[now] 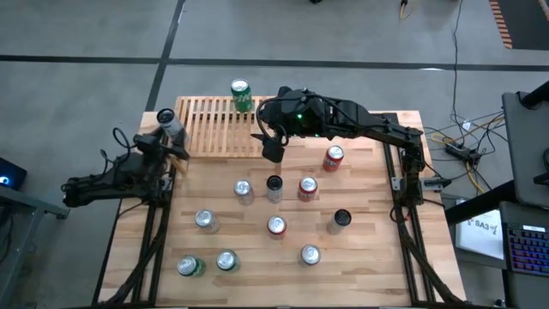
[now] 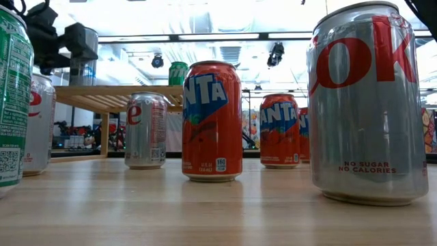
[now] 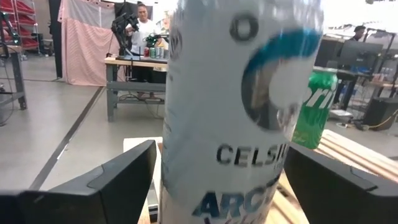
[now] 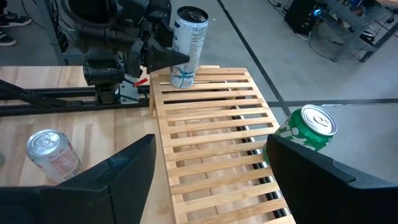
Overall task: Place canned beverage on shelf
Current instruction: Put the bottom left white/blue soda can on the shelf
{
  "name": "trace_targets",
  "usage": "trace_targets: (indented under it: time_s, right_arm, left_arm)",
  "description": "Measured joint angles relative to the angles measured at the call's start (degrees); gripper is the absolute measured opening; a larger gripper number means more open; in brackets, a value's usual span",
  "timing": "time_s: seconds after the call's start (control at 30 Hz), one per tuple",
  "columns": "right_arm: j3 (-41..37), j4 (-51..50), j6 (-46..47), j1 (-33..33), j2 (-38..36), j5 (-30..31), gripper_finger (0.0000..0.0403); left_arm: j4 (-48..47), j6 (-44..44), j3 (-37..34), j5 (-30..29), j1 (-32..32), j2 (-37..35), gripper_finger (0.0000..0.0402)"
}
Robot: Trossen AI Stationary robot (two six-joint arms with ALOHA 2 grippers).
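Note:
The shelf (image 1: 214, 127) is a light-wood slatted rack at the table's far side. A white and blue canned beverage (image 4: 188, 43) stands upright with its base on the shelf's front left corner. My left gripper (image 1: 171, 130) reaches in level from the left, open, one finger on either side of that can (image 3: 236, 112). A green can (image 1: 241, 94) stands on the shelf's far edge. My right gripper (image 1: 272, 153) hangs open and empty above the shelf's right end (image 4: 211, 143). My left gripper's fingers flank the can's lower half, level, from the table's left. A narrow gap shows beside one finger (image 3: 124, 180). The other finger (image 3: 336, 186) sits right at the can's edge, and I cannot tell whether it touches. The can stands upright on the slats.
Several cans stand on the table in front of the shelf, among them a red one (image 1: 334, 157), a silver one (image 1: 244, 190) and a green one (image 1: 190, 266) near the front edge. A silver can (image 4: 53, 152) stands in front and to the left of my right gripper.

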Motion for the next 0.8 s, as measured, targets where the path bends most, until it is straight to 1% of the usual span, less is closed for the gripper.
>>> trace_targets:
  time_s: [0.13,0.33,0.8]
  right_arm:
    - [0.00,0.00,0.00,0.00,0.00,-0.01,0.0292]
    - [0.00,-0.02,0.00,0.00,0.00,0.00,0.0292]
    - [0.00,-0.02,0.00,0.00,0.00,-0.01,0.0292]
  left_arm:
    - [-0.04,0.23,1.18,0.56,0.00,-0.01,0.0329]
    - [-0.12,0.52,2.66,4.61,0.00,-0.02,0.0329]
    - [-0.24,5.53,6.36,4.68,0.00,0.34,0.0329]
